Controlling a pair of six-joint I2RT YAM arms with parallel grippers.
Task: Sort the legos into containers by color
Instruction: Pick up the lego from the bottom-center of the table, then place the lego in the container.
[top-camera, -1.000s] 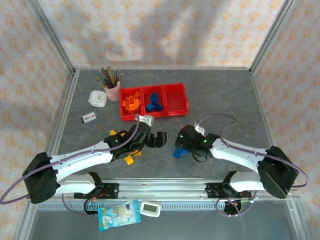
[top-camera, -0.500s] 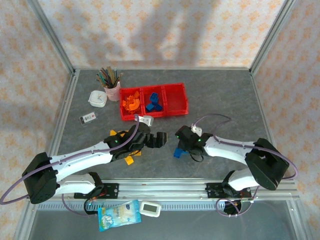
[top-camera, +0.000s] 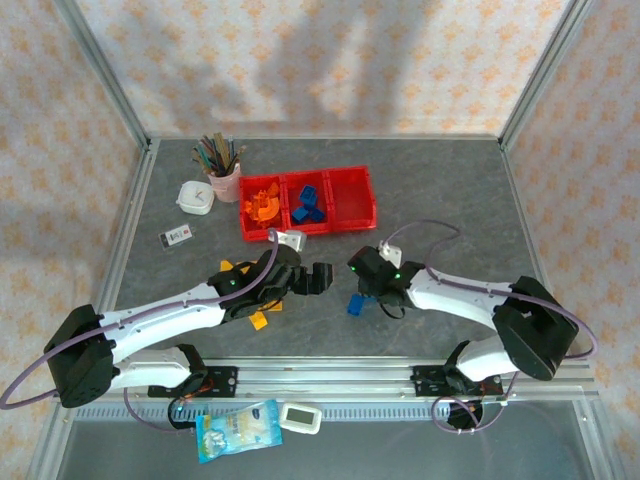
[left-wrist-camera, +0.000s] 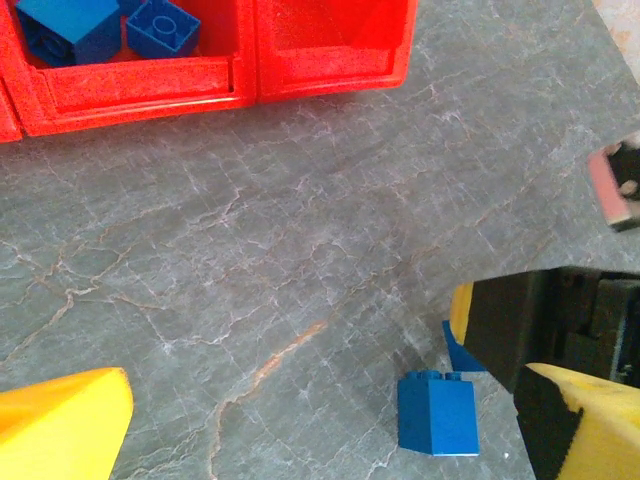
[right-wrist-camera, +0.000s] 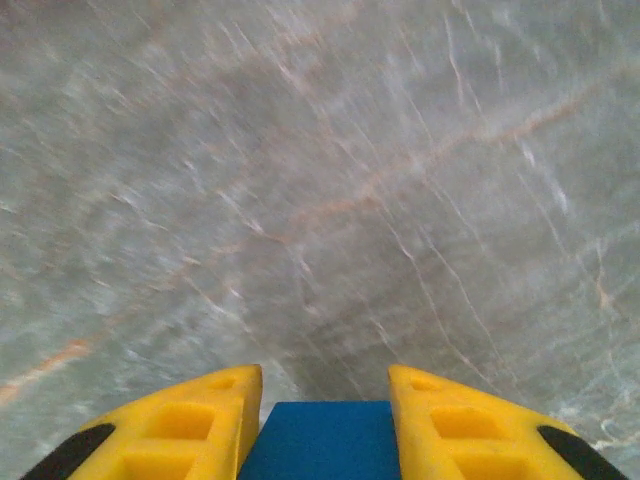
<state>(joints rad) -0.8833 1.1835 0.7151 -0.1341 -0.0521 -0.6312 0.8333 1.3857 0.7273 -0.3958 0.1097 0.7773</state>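
**Item: right gripper (right-wrist-camera: 322, 397).** Change: a second ago its fingers (right-wrist-camera: 200, 422) stood wide; now they are pressed onto a blue brick (right-wrist-camera: 320, 440), which sits squarely between them. The gripper has also drifted slightly toward the bins (top-camera: 307, 228).
Meaning: judged a completed grasp. What remains is to carry the brick to the middle bin (left-wrist-camera: 120, 85), which already holds blue ones.

**Item: left gripper (top-camera: 320, 279).** No change: fingers spread wide, nothing between them, bare table (left-wrist-camera: 250, 230) ahead.

**Item: spare blue brick (left-wrist-camera: 437, 412).** Not moved; lies on the table just inside the left gripper's right finger, just below the right gripper.

**View notes.**
- Right wrist: shows the pinch itself, with the brick flush against both fingers. From above, the gripper body hides this.
- Left wrist: shows a blue sliver under the right gripper, separate from the spare brick. So there are two bricks, one held and one left.
- Top: shows the bin order: orange at left, blue in the middle, the right one bare. It also shows yellow pieces (top-camera: 258, 320) under the left arm.
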